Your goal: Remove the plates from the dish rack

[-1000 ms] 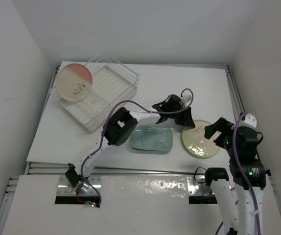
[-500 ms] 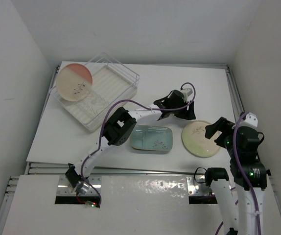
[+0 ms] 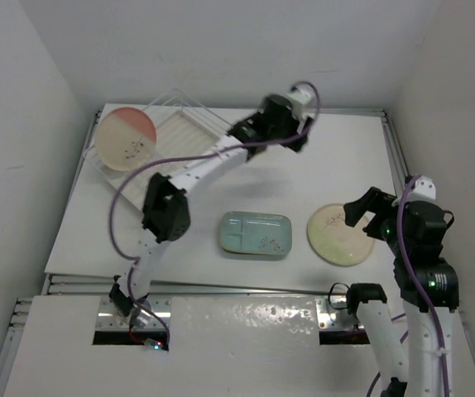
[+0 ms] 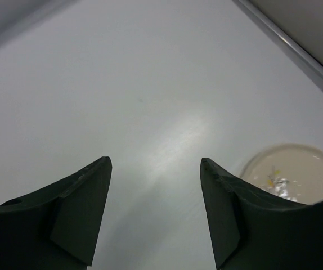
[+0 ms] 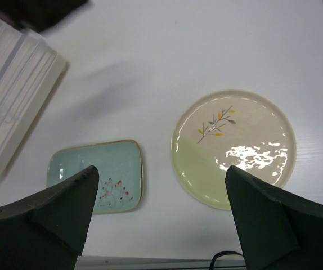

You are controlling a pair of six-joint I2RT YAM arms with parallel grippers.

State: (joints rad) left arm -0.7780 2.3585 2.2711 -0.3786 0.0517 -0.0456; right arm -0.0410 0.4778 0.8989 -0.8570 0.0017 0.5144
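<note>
Dish rack: you have the clear plastic square bin with the ribbed whitish base (image 3: 189,147) at about 10 o'clock on the white table (image 3: 349,157); the right wrist view catches one corner of it (image 5: 12,112).

Plate in the rack: one round cream plate with a salmon-pink segment and dark sprig marks (image 3: 127,139) stands tilted at the rack's 10 o'clock corner, its face toward the overhead camera.

Plates on the table: the pale teal rounded-rectangular divided plate (image 3: 257,234) lies flat near the table's middle, toward 6 o'clock. A round cream plate with a pale green segment and a small sprig (image 3: 337,235) lies flat at its 3 o'clock – near it, not touching.

Left gripper: your left gripper (image 3: 294,139) hangs above bare table at about 12 o'clock, just off the rack's 3 o'clock corner. Its wrist view shows the fingers spread wide with nothing between them (image 4: 155,161), and the green-segment plate at 4 o'clock in that view (image 4: 290,171).

Right gripper: your right gripper (image 3: 360,208) hovers at about 4 o'clock, above the green-segment plate's edge. Its fingers are wide apart and empty (image 5: 161,169) – both table plates show between them (image 5: 112,169) (image 5: 234,147).
</note>
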